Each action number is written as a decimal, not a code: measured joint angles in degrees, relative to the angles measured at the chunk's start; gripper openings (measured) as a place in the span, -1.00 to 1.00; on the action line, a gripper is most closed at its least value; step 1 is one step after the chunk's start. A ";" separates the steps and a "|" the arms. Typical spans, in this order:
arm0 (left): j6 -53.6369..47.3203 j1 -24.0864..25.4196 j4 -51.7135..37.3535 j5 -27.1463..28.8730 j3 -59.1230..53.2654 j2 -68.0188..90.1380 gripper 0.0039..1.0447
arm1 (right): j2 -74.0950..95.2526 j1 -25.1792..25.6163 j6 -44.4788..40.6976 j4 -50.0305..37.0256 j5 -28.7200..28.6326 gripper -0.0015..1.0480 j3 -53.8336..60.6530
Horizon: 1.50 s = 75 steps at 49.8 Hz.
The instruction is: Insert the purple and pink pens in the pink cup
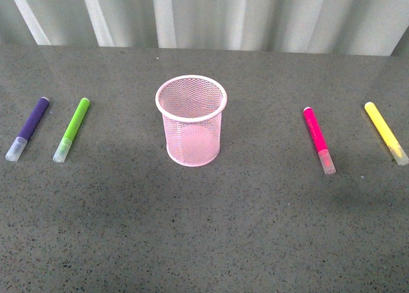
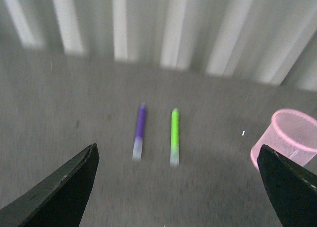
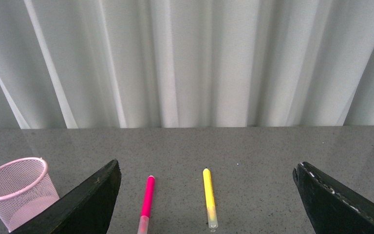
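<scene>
Fingers (image 2: 64,192) of the left gripper (image 2: 177,148) are spread wide and hold nothing. The left wrist view is blurred, but it shows them above bare grey tabletop (image 1: 204,229). Fingers (image 3: 87,200) of the right gripper (image 3: 205,165) are likewise spread wide and empty. Neither arm shows in the front view.

The pink cup (image 1: 192,139) stands upright about midway between the tabletop's left and right edges, somewhat nearer the far edge than the near one. Its mouth is open and no pen shows inside it.

The purple pen (image 1: 29,126) lies flat close to the left edge, its frosted cap toward the near edge and its body slanting slightly toward the cup. Just beside it on the cup's side lies a lime-green marker (image 1: 72,128), nearly parallel and not touching it.

The pink pen (image 1: 317,138) lies flat on the right half of the tabletop, well apart from the cup, its cap also toward the near edge. A yellow marker (image 1: 385,130) lies near it, closer to the right edge, slanted much the same way and apart from it.

In the wrist views the purple pen and the lime-green marker appear between the left fingers, and the pink pen and the yellow marker between the right fingers. A pale pleated curtain (image 1: 255,18) hangs behind the far edge.
</scene>
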State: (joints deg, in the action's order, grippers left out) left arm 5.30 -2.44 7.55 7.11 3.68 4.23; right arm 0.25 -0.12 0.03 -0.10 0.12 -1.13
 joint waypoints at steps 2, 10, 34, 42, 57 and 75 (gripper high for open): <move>5.20 -0.79 0.81 2.14 1.18 6.62 0.87 | 0.00 -0.02 0.02 0.00 0.02 0.86 0.00; 5.46 5.66 -24.63 -10.80 8.13 35.08 0.87 | 0.00 -0.02 0.02 0.00 -0.02 0.86 0.00; -18.14 16.15 -26.97 -22.75 49.48 96.15 0.87 | 0.00 0.00 0.02 0.00 0.00 0.86 0.00; -26.01 17.00 -22.77 -19.32 55.67 106.73 0.87 | 0.00 -0.02 0.02 0.00 0.00 0.86 0.00; -29.73 17.20 -22.51 -17.46 59.84 115.49 0.87 | 0.00 -0.02 0.02 0.00 0.00 0.86 0.00; -32.30 16.24 -20.20 -15.91 65.24 120.87 0.87 | 0.00 -0.02 0.02 0.00 0.00 0.86 0.00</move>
State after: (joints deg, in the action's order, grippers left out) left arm -27.00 13.80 -12.64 -8.80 68.93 125.10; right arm 0.25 -0.14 0.05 -0.10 0.12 -1.13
